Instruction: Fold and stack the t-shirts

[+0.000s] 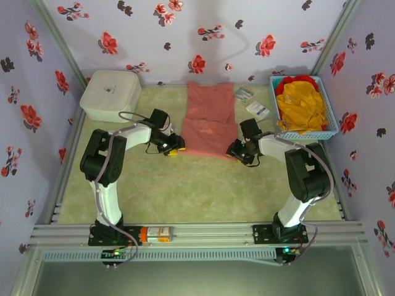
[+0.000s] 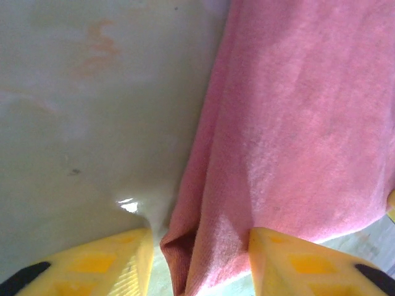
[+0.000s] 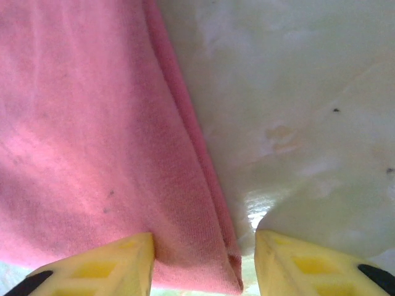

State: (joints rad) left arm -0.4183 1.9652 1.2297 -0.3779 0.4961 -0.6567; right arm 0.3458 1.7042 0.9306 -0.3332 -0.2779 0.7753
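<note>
2 tools astride pink t-shirt edges

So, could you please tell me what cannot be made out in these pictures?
- Top view: left gripper and right gripper fingertips, too small against the salmon-pink cloth t-shirt.
- Wrist views: the pink shirt's folds, cut off by the frame edges.
- Blue plastic basket: the red shirt, mostly buried under the mustard-yellow shirt; their number is unclear.
- Small printed cards: text too small.
</note>
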